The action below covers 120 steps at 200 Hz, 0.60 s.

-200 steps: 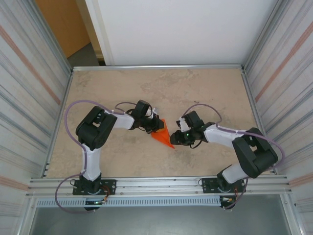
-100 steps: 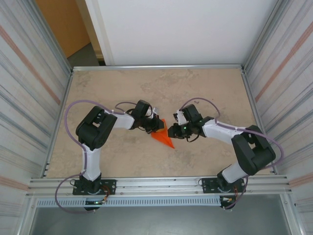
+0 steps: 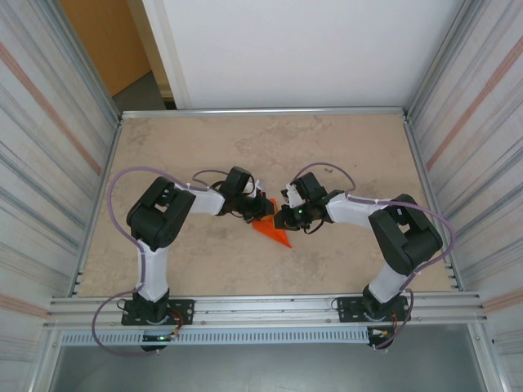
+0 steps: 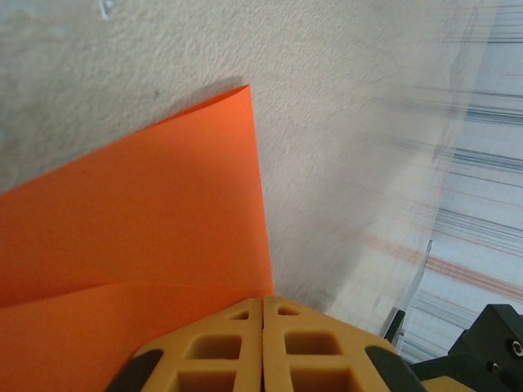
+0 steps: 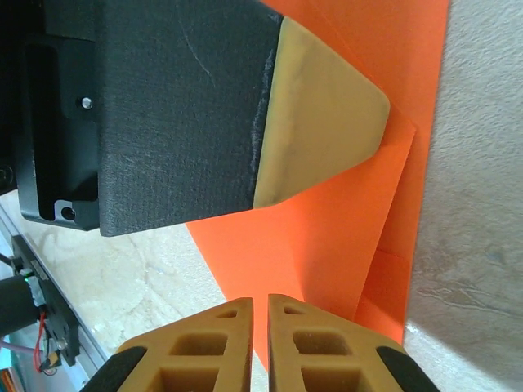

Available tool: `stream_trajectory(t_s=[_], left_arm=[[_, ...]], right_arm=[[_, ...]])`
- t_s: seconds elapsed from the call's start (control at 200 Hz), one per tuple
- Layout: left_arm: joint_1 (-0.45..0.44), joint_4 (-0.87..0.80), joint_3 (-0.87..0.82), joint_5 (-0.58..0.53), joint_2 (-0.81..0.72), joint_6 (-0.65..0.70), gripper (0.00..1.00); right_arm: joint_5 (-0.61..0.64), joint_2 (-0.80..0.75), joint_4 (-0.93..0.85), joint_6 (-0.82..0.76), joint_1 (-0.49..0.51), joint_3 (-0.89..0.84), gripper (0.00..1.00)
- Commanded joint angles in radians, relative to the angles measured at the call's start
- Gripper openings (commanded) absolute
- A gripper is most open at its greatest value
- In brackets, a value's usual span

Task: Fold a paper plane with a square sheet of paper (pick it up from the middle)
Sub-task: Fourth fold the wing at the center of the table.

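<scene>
Left gripper [image 3: 262, 213] atop paper plane [image 3: 274, 232], tip near-right

paper plane [image 3: 279, 235] — end nearest the fingertips hidden beneath left gripper [image 3: 261, 209] and right gripper [image 3: 283, 219] | left wrist: paper cut off left of and below fingertips | wall [image 4: 478, 155] right of fingers — blurred
</scene>
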Motion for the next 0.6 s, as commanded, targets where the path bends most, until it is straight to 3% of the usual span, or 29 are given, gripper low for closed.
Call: stream_trajectory(t_s=[0.0, 0.596], left_arm=[[0.003, -0.086, 0.002, -0.010, 0.033, 0.019, 0.07], [0.003, -0.106, 0.012, -0.011, 0.043, 0.019, 0.07]], right_arm=[[0.025, 0.015, -0.032, 0.010, 0.009, 0.000, 0.12], [0.027, 0.058, -0.062, 0.012, 0.010, -0.014, 0.12]])
